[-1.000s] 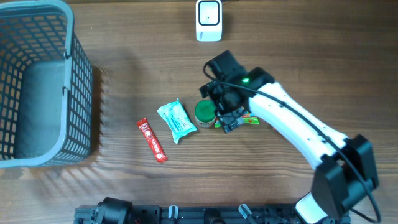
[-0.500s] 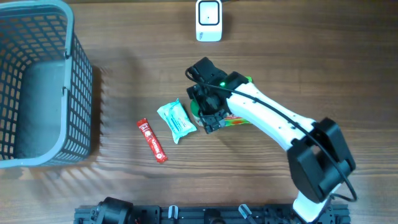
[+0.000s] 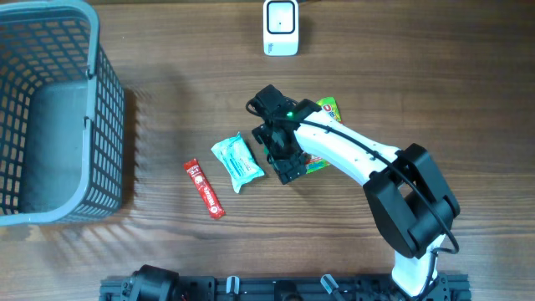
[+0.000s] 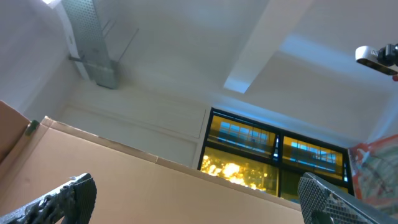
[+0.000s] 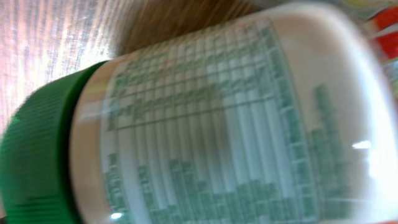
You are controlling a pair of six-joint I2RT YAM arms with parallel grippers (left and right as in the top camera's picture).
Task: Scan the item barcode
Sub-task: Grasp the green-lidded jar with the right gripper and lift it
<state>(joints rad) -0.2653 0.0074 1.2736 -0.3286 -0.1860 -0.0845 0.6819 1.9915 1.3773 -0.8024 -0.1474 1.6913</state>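
Bottle (image 5: pixel 211 118) w/ green cap sits right under R gripper (image 3: pixel 286 163) on table (image 3: pixel 418 75), btwn wipes pack (image 3: pixel 238 161) and snack bag (image 3: pixel 328 107), label facing wrist cam. R jaws wide, no grip seen. L gripper (image 4: pixel 196 202) wide too, facing ceiling.

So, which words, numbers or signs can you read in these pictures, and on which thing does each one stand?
No text can be read for certain.
On the bottle label: a table of green print, blurred, unreadable.
On the red sachet: white print, too small.
On the teal packet: print too small.
On the green packet: print too small, mostly hidden.
On the scanner: no text visible.
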